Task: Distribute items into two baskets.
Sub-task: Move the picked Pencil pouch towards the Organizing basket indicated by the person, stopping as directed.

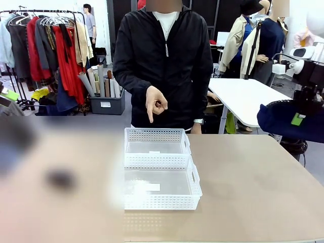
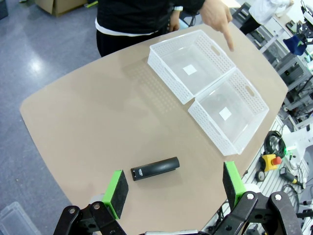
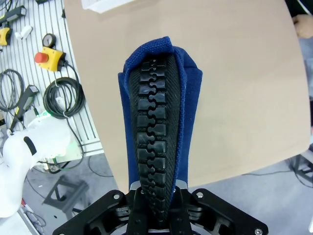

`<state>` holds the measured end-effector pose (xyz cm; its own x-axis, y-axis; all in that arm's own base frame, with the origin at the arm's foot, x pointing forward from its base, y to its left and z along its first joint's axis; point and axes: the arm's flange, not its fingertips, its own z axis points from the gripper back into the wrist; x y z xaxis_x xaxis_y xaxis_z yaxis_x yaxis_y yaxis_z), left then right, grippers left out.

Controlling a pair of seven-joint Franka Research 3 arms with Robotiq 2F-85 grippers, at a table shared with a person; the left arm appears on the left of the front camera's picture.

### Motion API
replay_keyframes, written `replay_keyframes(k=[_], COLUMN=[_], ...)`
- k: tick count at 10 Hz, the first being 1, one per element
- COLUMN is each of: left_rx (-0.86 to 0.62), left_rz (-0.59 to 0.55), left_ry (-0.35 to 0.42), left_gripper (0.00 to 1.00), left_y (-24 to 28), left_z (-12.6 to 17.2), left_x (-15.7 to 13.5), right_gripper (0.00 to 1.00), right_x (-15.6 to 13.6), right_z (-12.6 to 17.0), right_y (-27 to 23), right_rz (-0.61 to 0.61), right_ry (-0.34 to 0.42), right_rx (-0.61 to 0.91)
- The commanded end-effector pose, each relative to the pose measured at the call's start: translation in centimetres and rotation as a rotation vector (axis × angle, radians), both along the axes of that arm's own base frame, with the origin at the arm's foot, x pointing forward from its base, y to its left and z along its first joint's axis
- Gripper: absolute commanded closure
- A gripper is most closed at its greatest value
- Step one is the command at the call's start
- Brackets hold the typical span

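Two white lattice baskets stand end to end mid-table, the far basket and the near basket, both empty. A black stapler lies on the table below my left gripper, which hangs open above it with its green pads spread wide. The stapler is a dark blur in the front view. My right gripper is shut on the navy blue pouch, held up off the table's right edge, black zipper facing the wrist camera.
A person in a black jacket stands at the far side, one hand pointing down towards the far basket. Brown tabletop spreads right of the baskets. Cables and an emergency-stop box lie beside the table.
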<state>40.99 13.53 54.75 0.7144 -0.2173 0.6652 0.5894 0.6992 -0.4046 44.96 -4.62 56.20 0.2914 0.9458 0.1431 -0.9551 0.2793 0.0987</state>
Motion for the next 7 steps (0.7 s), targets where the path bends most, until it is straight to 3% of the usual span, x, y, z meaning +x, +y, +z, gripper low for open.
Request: replay_keyframes(k=[1,7], left_rx=[-0.002,-0.002], left_rz=[0.005,0.005], left_ry=[-0.005,-0.005], left_gripper=[0.00,0.00], left_y=[-0.12,-0.12], left_z=[0.03,0.03], left_x=[-0.02,-0.02], right_gripper=[1.00,1.00], right_x=[0.00,0.00], right_z=[0.04,0.04], right_y=[0.21,0.21], right_rz=[-0.026,-0.026], right_ry=[-0.011,-0.011], right_rx=[-0.003,-0.003])
